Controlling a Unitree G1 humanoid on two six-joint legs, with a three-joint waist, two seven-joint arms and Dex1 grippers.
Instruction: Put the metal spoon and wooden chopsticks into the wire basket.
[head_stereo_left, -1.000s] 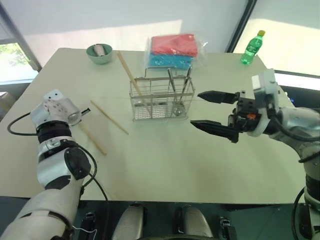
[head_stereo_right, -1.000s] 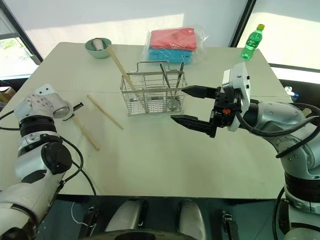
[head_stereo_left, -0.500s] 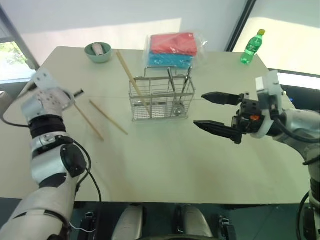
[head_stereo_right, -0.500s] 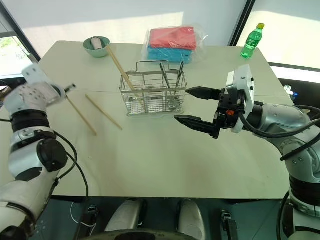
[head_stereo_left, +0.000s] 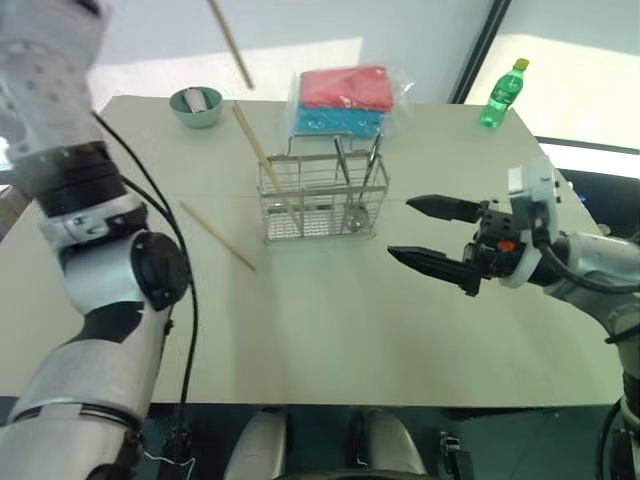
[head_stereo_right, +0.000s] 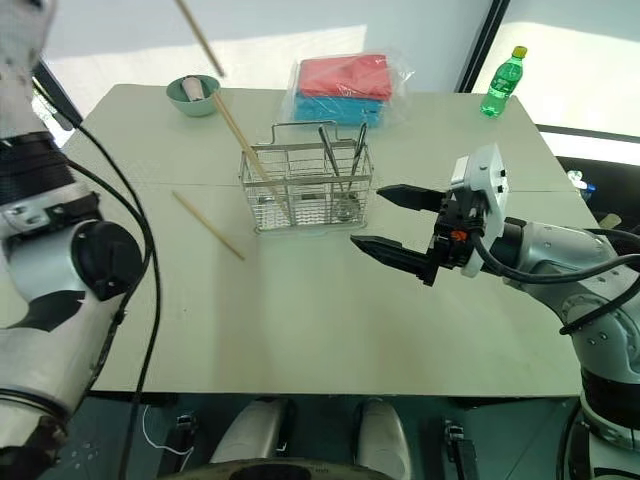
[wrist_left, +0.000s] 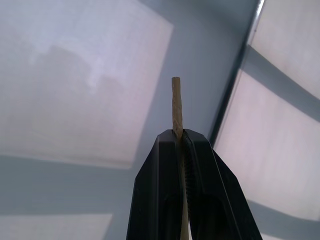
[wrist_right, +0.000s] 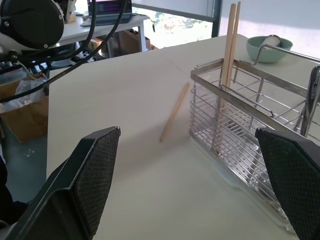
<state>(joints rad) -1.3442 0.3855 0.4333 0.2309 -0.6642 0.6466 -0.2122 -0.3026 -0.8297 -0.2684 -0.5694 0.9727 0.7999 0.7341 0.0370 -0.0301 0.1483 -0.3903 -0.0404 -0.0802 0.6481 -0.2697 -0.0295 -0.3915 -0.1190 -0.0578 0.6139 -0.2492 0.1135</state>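
Observation:
The wire basket (head_stereo_left: 322, 195) stands mid-table. Two wooden chopsticks (head_stereo_left: 262, 150) lean in its left compartment, also seen in the right wrist view (wrist_right: 230, 50). Slim metal handles (head_stereo_left: 343, 165) stand in its right half, one seemingly the metal spoon with its round bowl down. Another chopstick (head_stereo_left: 218, 235) lies on the table left of the basket. My left gripper (wrist_left: 178, 132) is raised high, shut on a chopstick (wrist_left: 176, 100) whose lower end hangs above the table's far side (head_stereo_left: 228, 45). My right gripper (head_stereo_left: 401, 228) hovers open just right of the basket, holding nothing.
A green bowl (head_stereo_left: 198, 105) with something in it sits at the far left of the table. A plastic packet of red and blue cloths (head_stereo_left: 345, 100) lies behind the basket. A green bottle (head_stereo_left: 504, 95) stands at the far right corner.
My left arm swung up and rightward, lifting one chopstick off the table high above it. One chopstick stays on the table. The right gripper has barely moved.

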